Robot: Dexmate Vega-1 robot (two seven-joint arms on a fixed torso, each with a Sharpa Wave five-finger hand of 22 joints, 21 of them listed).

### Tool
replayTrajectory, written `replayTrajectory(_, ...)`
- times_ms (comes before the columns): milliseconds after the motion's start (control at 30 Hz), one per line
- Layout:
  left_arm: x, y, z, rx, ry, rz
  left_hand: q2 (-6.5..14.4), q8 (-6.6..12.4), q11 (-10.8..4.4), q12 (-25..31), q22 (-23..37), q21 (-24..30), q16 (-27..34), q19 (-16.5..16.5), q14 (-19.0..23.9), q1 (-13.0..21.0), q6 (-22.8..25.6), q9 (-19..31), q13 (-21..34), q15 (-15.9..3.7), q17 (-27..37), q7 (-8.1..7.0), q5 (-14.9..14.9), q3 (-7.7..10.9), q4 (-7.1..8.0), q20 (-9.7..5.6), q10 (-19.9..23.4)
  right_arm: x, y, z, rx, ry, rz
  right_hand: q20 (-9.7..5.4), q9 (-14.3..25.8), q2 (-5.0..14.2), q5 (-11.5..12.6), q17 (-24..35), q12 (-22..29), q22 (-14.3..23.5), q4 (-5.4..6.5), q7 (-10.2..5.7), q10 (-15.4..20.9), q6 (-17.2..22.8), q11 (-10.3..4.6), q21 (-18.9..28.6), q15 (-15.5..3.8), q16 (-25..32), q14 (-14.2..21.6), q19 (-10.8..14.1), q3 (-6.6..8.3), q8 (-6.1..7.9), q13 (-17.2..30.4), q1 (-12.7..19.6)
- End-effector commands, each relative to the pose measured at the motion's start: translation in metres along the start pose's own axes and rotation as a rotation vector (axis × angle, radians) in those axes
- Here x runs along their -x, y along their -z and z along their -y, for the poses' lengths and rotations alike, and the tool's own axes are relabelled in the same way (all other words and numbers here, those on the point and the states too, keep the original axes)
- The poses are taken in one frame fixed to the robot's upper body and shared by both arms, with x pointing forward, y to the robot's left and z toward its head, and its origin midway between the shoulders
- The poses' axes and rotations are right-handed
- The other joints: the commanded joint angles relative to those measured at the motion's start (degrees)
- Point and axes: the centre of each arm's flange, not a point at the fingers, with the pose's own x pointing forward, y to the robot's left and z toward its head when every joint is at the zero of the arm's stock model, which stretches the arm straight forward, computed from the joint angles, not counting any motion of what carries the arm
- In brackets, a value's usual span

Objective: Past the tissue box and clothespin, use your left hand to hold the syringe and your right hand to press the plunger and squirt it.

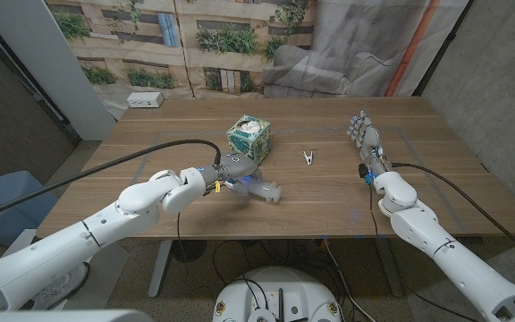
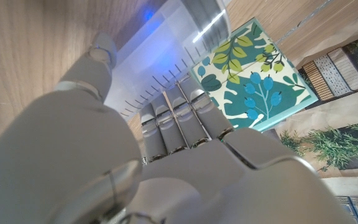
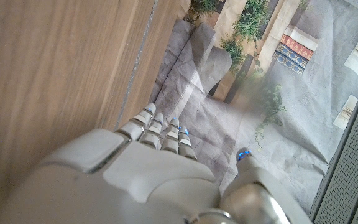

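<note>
**Left hand holding syringe; right hand idle at far right**

Placement. The syringe (image 1: 259, 190) lies on its side on the wooden table (image 1: 329, 201), just in front of the tissue box (image 1: 249, 137), its clear barrel running roughly across the table. The clothespin (image 1: 308, 158) sits apart, to the right of the box. This layout puts the syringe on the robot's left side, within reach of the arm assigned to hold it.

Left hand. The left hand (image 1: 231, 170) is over the near end of the syringe. In the left wrist view the fingers (image 2: 179, 121) are curled against the graduated barrel (image 2: 160, 56), with the thumb on the opposite side. Contact appears made, but whether the grip is firm enough to lift cannot be told; the syringe appears to rest on the table. The wrap around the barrel, rather than the plunger end, suits a holding role and would leave the plunger free.

Right hand. The right hand (image 1: 367, 143) stands well apart at the right side, fingers extended and close together, holding nothing. It is far from the syringe; pressing the plunger has not begun. In my judgement, holding the syringe is the step in hand.
</note>
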Motion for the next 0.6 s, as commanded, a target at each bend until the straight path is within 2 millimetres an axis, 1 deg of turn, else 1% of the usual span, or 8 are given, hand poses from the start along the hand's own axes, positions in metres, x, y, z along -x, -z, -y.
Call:
replayTrajectory(33,-0.0042,0.0011,0.0041,-0.010,0.034,-0.021,8.5,-0.18,-0.41,-0.1,0.1,0.0,0.2,-0.5,-0.6,-9.0,-0.4,0.1,0.2,-5.95,0.2,-0.40,-0.1,8.07,8.32,-2.15,-0.6,-0.0022,0.0092,-0.0018,-0.017,0.010,-0.019,-0.71,0.1,0.54,0.3,0.2,0.5,0.1,0.23,0.28,0.1,0.1,-0.02,0.5,-0.26,-0.2,-0.2,0.7,0.10,0.19,0.1,0.0)
replayTrajectory(167,-0.0060,0.0012,0.0038,-0.015,0.053,-0.034,7.8,-0.40,-0.52,-0.3,0.1,-0.3,0.1,-1.3,-1.5,-9.1,-0.9,0.0,0.2,-5.86,0.3,-0.97,-0.1,7.45,8.37,-2.14,-1.6,-0.0018,0.0100,-0.0020,-0.011,0.013,-0.022,-0.68,0.1,0.50,0.3,0.2,0.5,0.1,0.27,0.27,0.1,0.1,-0.02,0.6,-0.25,-0.1,-0.1,0.8,0.07,0.22,0.1,0.0)
replayTrajectory(267,-0.0067,0.0007,0.0036,-0.019,0.060,-0.042,7.1,-0.83,-1.02,-0.4,0.1,-0.5,0.0,-2.2,-2.9,-9.3,-2.0,-0.1,0.2,-5.73,0.2,-1.51,-0.1,6.73,8.58,-2.10,-2.6,-0.0011,0.0107,-0.0019,-0.002,0.018,-0.025,-0.61,0.1,0.48,0.3,0.2,0.5,0.1,0.31,0.31,0.1,0.1,0.02,0.6,-0.22,-0.1,-0.1,0.8,0.05,0.23,0.1,0.0)
replayTrajectory(400,-0.0075,0.0006,0.0034,-0.018,0.066,-0.050,6.2,-1.25,-1.05,-0.3,0.0,-0.7,0.0,-3.1,-4.0,-9.2,-3.1,-0.2,0.2,-5.76,0.3,-1.73,-0.2,5.81,8.46,-1.95,-3.4,-0.0005,0.0116,-0.0014,-0.004,0.022,-0.027,-0.56,0.1,0.46,0.4,0.2,0.5,0.1,0.35,0.30,0.1,0.1,0.06,0.6,-0.26,-0.1,-0.1,0.9,0.03,0.26,0.1,0.0)
replayTrajectory(467,-0.0081,0.0007,0.0032,-0.016,0.069,-0.054,5.9,-1.48,-1.02,-0.6,0.0,-0.8,0.0,-3.6,-4.7,-9.2,-3.8,-0.3,0.2,-5.65,0.3,-1.73,-0.1,5.39,8.62,-1.97,-4.6,0.0003,0.0118,-0.0005,0.002,0.021,-0.028,-0.53,0.1,0.45,0.4,0.2,0.5,0.1,0.37,0.31,0.1,0.1,0.04,0.6,-0.26,-0.1,0.0,1.0,0.01,0.26,0.1,0.0)
replayTrajectory(500,-0.0082,0.0007,0.0032,-0.016,0.070,-0.055,5.6,-1.48,-1.09,-0.6,0.0,-0.7,0.2,-3.7,-4.8,-9.2,-3.8,-0.4,0.2,-5.67,0.3,-1.94,-0.2,5.00,8.57,-2.07,-5.0,0.0004,0.0118,-0.0005,0.002,0.021,-0.028,-0.47,0.1,0.45,0.4,0.2,0.6,0.1,0.38,0.32,0.1,0.1,0.04,0.6,-0.28,-0.1,0.0,1.0,0.01,0.26,0.1,0.0)
replayTrajectory(600,-0.0085,0.0011,0.0023,-0.018,0.076,-0.055,4.8,-1.94,-1.17,-0.6,-0.1,-0.8,0.2,-4.5,-5.9,-8.9,-5.4,-0.5,0.2,-5.65,0.4,-1.93,-0.1,4.13,8.50,-1.95,-6.1,0.0014,0.0121,0.0003,0.006,0.027,-0.029,-0.33,0.1,0.46,0.4,0.2,0.6,0.2,0.42,0.27,0.2,0.2,0.05,0.6,-0.25,-0.1,0.0,1.1,0.01,0.30,0.1,0.0)
